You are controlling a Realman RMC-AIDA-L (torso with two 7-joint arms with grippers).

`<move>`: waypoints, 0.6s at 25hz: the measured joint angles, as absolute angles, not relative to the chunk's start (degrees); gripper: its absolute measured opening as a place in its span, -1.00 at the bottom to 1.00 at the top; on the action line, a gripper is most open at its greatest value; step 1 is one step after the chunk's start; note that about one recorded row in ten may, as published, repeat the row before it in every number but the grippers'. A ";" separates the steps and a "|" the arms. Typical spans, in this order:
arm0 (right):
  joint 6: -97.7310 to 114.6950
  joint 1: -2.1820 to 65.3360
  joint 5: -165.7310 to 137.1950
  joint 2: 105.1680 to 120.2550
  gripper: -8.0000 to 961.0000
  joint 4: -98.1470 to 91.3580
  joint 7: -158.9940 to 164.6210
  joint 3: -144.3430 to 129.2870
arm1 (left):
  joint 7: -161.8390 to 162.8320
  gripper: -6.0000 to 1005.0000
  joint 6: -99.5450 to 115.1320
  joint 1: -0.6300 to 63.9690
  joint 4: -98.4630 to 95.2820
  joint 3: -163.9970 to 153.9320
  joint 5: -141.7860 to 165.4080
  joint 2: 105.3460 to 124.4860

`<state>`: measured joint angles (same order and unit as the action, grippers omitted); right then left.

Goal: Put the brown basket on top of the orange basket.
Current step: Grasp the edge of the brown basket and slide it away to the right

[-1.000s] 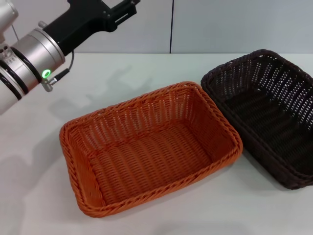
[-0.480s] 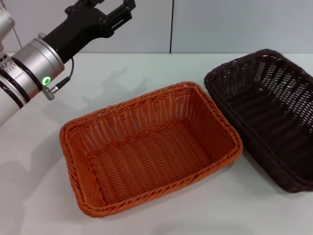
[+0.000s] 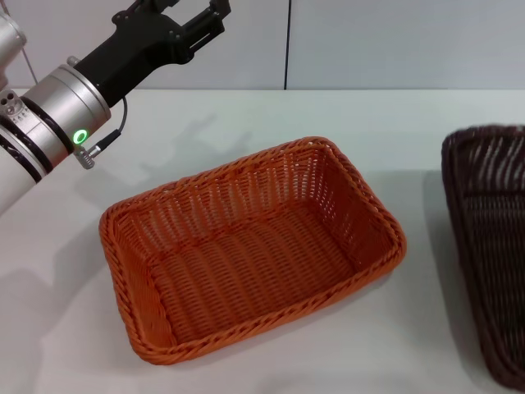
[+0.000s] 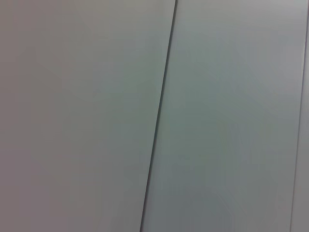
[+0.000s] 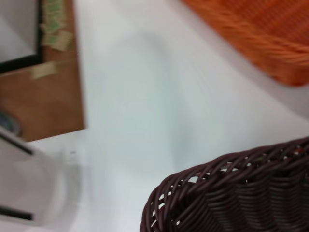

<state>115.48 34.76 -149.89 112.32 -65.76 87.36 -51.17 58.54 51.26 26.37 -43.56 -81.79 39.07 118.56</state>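
Currently, head view: the orange basket sits flat on the white table, empty, and it serves as your landmark. The brown basket is well to its right, apart from it and cut off by the frame edge; whether it is lifted or resting cannot be told. The step in hand reads as bringing the brown basket over, not yet stacking. Next move calls for raising it above the orange rim, squaring the long sides, then lowering. The left gripper is parked high behind the orange basket, touching nothing, its fingers apart. Left wrist view: only a blank wall panel. Right wrist view: the brown basket's braided rim close up, the orange basket's corner farther off across bare table. You cannot see the right gripper itself, but it evidently holds the brown basket by its rim.
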 joint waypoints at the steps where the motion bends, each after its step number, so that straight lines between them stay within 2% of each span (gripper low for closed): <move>1: 115.48 34.76 -149.89 112.32 0.44 -65.76 87.36 -51.17 | 58.54 0.62 51.26 26.37 -43.56 -81.79 39.07 118.56; 5: 120.52 34.22 -149.85 113.84 0.44 -65.82 85.02 -50.83 | 58.53 0.62 51.45 26.50 -43.42 -81.82 38.17 118.56; 15: 125.23 33.31 -149.20 115.93 0.44 -63.92 83.24 -54.80 | 58.53 0.62 51.43 26.62 -43.17 -81.68 37.66 118.56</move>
<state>125.23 33.31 -149.20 115.93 -63.92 83.24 -54.81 58.53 51.43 26.62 -43.17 -81.68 37.66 118.56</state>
